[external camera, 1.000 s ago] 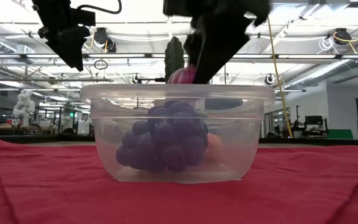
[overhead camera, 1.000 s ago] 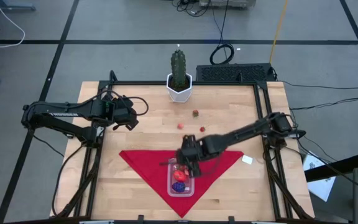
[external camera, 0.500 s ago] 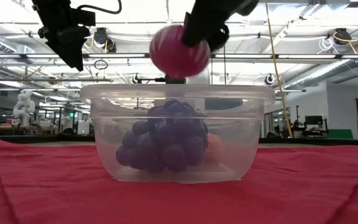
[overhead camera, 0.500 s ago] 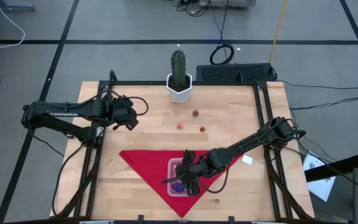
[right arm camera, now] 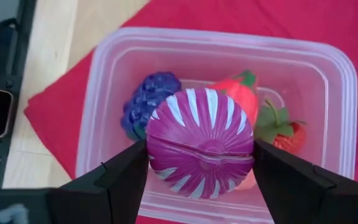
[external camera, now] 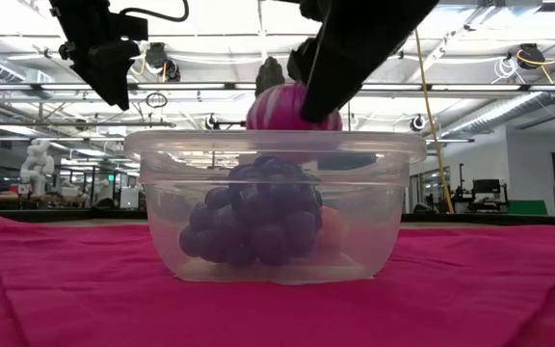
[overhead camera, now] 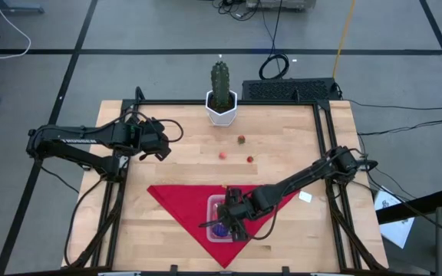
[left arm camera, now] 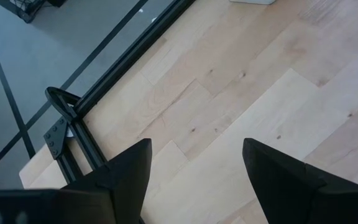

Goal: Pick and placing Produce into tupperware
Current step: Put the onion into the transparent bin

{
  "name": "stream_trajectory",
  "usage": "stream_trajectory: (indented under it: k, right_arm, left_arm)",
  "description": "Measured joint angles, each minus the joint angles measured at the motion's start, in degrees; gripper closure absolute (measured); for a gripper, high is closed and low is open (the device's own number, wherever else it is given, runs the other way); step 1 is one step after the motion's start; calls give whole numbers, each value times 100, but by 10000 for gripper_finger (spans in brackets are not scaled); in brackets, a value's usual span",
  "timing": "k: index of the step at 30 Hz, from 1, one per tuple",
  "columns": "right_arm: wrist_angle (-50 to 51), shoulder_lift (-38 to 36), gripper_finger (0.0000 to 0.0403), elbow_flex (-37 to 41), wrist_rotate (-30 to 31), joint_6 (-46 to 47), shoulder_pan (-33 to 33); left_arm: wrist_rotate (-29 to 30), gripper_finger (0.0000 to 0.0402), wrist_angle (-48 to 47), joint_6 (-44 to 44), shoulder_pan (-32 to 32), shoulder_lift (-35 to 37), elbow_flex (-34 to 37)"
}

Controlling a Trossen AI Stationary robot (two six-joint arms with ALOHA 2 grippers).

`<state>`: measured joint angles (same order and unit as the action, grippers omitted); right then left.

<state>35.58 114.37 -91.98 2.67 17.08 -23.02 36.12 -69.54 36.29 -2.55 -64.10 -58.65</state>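
The right gripper is clamped on a purple-and-white striped toy onion, one dark finger pressed to each side of it. Gripper and onion hang directly above the clear plastic tupperware; in the low view the striped onion sits just over the container's rim, not yet down inside it.

Inside the tupperware lie a dark purple bunch of grapes, a red-pink piece with a green top and a strawberry with green leaves. The grapes fill most of the container's middle as seen from table height. The tupperware rests on a red triangular cloth spread over the near part of the wooden table.

From above, the right arm reaches across from the table's right edge, its gripper over the container.

Three small red produce pieces lie loose on the bare wood beyond the cloth, well apart from the tupperware, in front of a green cactus in a white pot.

The left gripper waits over the table's left part, fingers spread and holding nothing.
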Motion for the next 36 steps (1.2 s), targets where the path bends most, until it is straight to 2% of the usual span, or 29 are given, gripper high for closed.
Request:
stream_trajectory:
  k: [11, 22, 36]
  right_arm:
    - [40, 0, 143, 332, 0, -172, 51]
    - [-35, 0, 143, 350, 3, -326, 181]
    - [-67, 0, 94, 350, -17, -476, 194]
  left_arm:
    - [4, 144, 2, -4, 2, -2, 0]
    - [13, 144, 44, -9, 0, 0, 0]
    - [37, 144, 63, -11, 0, -2, 0]
